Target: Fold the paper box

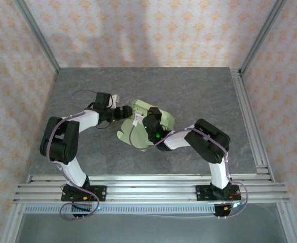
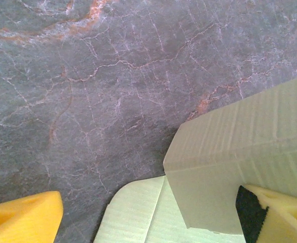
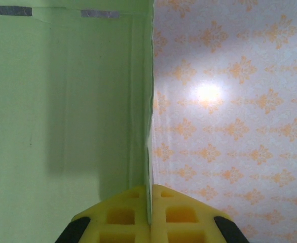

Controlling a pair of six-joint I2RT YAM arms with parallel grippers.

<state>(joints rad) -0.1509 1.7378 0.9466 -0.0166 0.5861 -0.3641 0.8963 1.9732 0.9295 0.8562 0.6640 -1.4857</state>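
The paper box (image 1: 140,109), pale green card with rounded flaps, lies partly raised at the middle of the grey table. My right gripper (image 1: 149,121) is over its centre. In the right wrist view the yellow fingers (image 3: 123,215) are shut on the thin edge of an upright wall of the paper box (image 3: 62,101). My left gripper (image 1: 125,112) reaches in from the box's left side. Seen from the left wrist, that gripper (image 2: 153,223) is open, with a raised panel of the paper box (image 2: 239,167) between its fingers, next to the right pad (image 2: 285,217). A flat rounded flap (image 2: 133,212) lies on the table below.
Grey marbled table (image 1: 199,91) spreads behind and to both sides of the box. Aluminium rails (image 1: 148,187) run along the near edge and a further rail (image 1: 250,121) down the right side. Patterned walls enclose the back and sides.
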